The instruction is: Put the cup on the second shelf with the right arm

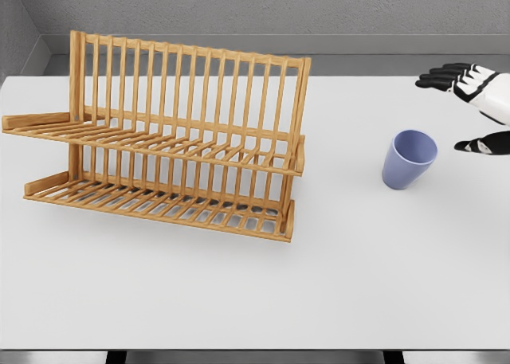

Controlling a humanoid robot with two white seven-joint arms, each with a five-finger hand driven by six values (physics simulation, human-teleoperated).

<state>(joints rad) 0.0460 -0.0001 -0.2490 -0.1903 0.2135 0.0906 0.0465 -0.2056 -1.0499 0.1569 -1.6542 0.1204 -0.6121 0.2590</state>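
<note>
Cup (409,158): one blue-violet cup stands upright on the white table (335,284), mouth up and empty as far as you can see. It sits just below and to the left of the fingers, apart from them, with bare table between.
Right hand (475,109): you see it enter at the right edge, only partly in frame. It holds nothing.
Fingers (443,77): the dark-tipped fingers reach leftward above the cup, spread and relaxed, not pressed together. The thumb tip shows lower, level with the cup's rim and to its right. Nothing is pinched.
Left hand: not in view, so you cannot report on it.
Rack (171,137): one wooden two-tier dish rack stands far to the left of the fingers, well apart from the cup. Both tiers look bare.
Second shelf (159,143): treat the upper slatted tier as the likely target; the pictures do not confirm which tier is meant.
Done: nothing you can verify beyond the hand being near the cup. No grasp is made, and the cup is not lifted.
Left to do: close the fingers around the cup, lift it, carry it leftward across the table, set it on the shelf, let go.
Progress estimate: judge this as the approach stage, early in the task.
Count: one cup, one rack with two shelves, one table, one hand visible.
</note>
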